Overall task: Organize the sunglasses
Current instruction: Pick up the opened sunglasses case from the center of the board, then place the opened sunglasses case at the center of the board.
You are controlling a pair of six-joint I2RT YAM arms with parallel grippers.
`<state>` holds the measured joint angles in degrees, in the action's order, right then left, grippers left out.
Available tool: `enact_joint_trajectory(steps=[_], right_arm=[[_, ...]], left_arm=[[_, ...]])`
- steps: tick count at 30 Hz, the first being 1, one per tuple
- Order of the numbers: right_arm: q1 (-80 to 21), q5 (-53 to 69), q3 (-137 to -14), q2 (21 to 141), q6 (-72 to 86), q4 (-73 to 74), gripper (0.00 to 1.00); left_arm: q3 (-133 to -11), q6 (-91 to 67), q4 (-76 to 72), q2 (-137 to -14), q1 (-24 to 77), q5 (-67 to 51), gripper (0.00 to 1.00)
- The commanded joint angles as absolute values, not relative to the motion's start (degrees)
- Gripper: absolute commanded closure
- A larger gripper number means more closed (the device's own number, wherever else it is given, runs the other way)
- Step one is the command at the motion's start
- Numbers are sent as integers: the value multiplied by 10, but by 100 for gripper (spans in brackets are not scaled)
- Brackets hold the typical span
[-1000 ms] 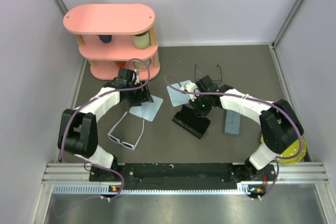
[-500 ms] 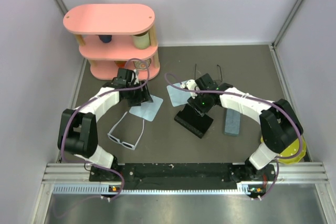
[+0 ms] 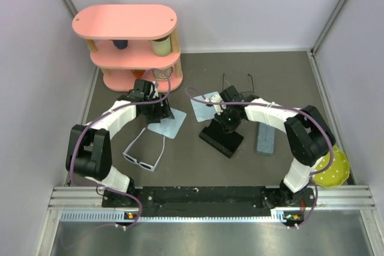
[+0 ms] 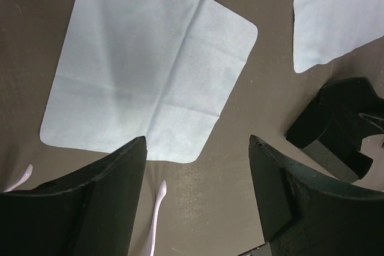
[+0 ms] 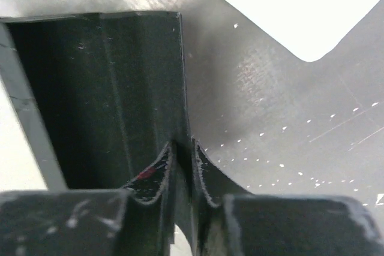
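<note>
**White pair lying base-side of the left jaws**

The left gripper (image 3: 161,112) is hovering, jaws spread, at the edge of a light blue cloth (image 3: 169,126). The white sunglasses (image 3: 144,151) are lying on the worktop (image 3: 288,88) just nearer the bases, with the frame running diagonally. The right gripper (image 3: 227,123) is pinching the wall of the black case (image 3: 219,138), and the wire sunglasses (image 3: 237,82) are lying beyond it.

This place is a robot laboratory, one closed work cell. Plain pale walls (image 3: 240,4) stand close around the dark table (image 3: 288,76) on three sides, with metal strips (image 3: 336,11) in the corners behind it. Along the near edge of the table runs an aluminium rail (image 3: 354,195), where the left arm (image 3: 117,115) and the right arm (image 3: 273,117) are bolted
</note>
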<state>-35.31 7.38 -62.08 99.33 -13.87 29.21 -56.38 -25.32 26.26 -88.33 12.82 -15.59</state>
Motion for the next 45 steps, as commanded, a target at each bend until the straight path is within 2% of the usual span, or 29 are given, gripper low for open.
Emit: enact_joint_trajectory(steps=[1, 7, 11, 17, 23, 34, 40, 43, 45], right_arm=[[-346, 98, -650, 986, -123, 280, 100], [-346, 69, -629, 946, -6, 279, 100], [-349, 65, -603, 897, 145, 272, 100], [-355, -42, -547, 810, 334, 267, 100], [-368, -76, -476, 749, 574, 275, 100], [-415, -223, -387, 700, 964, 276, 100], [-417, -260, -346, 715, 1034, 175, 100], [-419, -223, -352, 741, 1019, 138, 90], [-425, -203, -352, 758, 1017, 135, 77]], left_arm=[[-555, -243, 267, -856, 126, -163, 27], [-547, -247, 267, -848, 126, -165, 27], [-542, -253, 267, -842, 125, -172, 27], [-534, -267, 261, -838, 127, -199, 27], [-513, -286, 254, -824, 128, -225, 27], [-490, -287, 250, -794, 131, -241, 28], [-478, -283, 249, -789, 132, -247, 27], [-474, -281, 243, -793, 134, -258, 28], [-469, -282, 239, -793, 137, -262, 28]])
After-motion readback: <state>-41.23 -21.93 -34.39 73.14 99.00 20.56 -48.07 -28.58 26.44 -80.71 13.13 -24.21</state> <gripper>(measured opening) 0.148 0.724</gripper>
